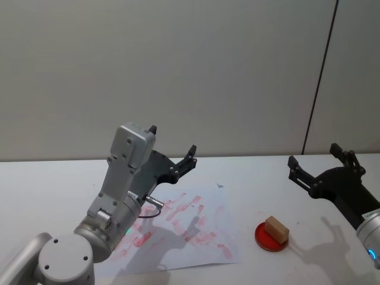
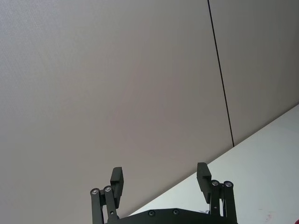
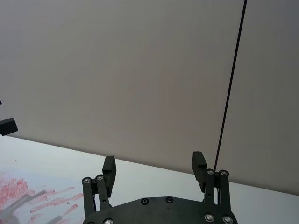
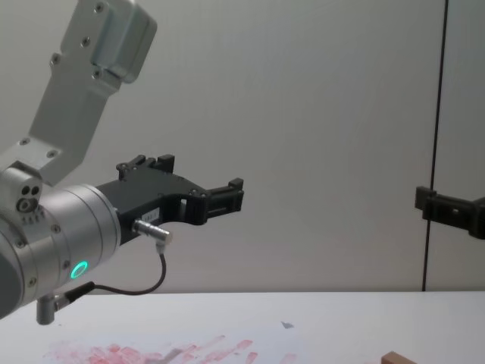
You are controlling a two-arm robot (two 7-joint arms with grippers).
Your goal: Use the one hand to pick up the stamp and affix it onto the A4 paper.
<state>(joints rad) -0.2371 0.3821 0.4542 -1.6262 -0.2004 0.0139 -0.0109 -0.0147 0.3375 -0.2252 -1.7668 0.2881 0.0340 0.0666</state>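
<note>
Head view: the stamp (image 1: pixel 276 229) sits on a red dish (image 1: pixel 262 240); left claw (image 1: pixel 173 139) and right claw (image 1: pixel 313 154) spread apart.

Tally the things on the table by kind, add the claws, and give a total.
stamp: 1, wooden, lying on the pad
red round pad: 1
A4 paper: 1, smeared with red prints
claws: 2, the left claw and the right claw, both open above the table
Total: 5
</note>
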